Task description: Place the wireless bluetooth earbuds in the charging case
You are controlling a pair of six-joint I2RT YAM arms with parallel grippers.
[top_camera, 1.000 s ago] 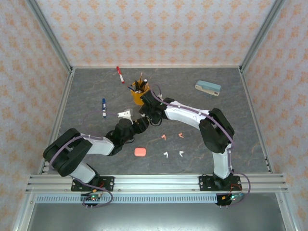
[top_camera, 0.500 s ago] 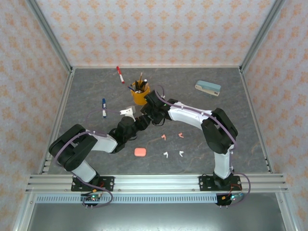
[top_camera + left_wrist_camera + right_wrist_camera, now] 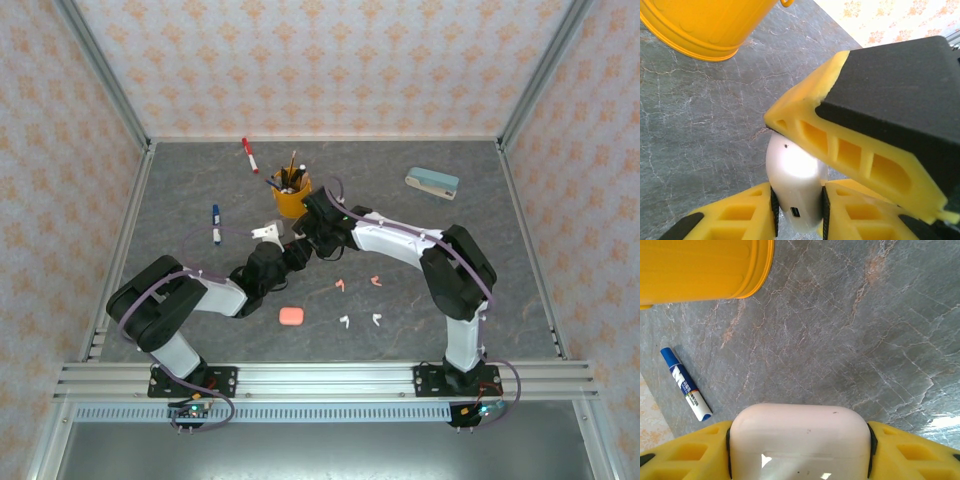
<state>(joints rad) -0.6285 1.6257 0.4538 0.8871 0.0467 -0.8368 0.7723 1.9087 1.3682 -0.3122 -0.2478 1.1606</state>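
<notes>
Earbuds (image 3: 376,281) lay loose on the desk (image 3: 520,230), nearer than our tools. We saw left tool (image 3: 797,212) and right tool (image 3: 800,447) both pinching the white case (image 3: 792,170) beside the yellow cup (image 3: 290,200).

The top camera is looking down from high behind the near edge, taking in the whole worktop (image 3: 520,250). Each wrist camera is peering close past its own pincer, the left pincer (image 3: 797,192) and the right pincer (image 3: 800,432), both sharing the case (image 3: 792,165) and cup (image 3: 700,20).
</notes>
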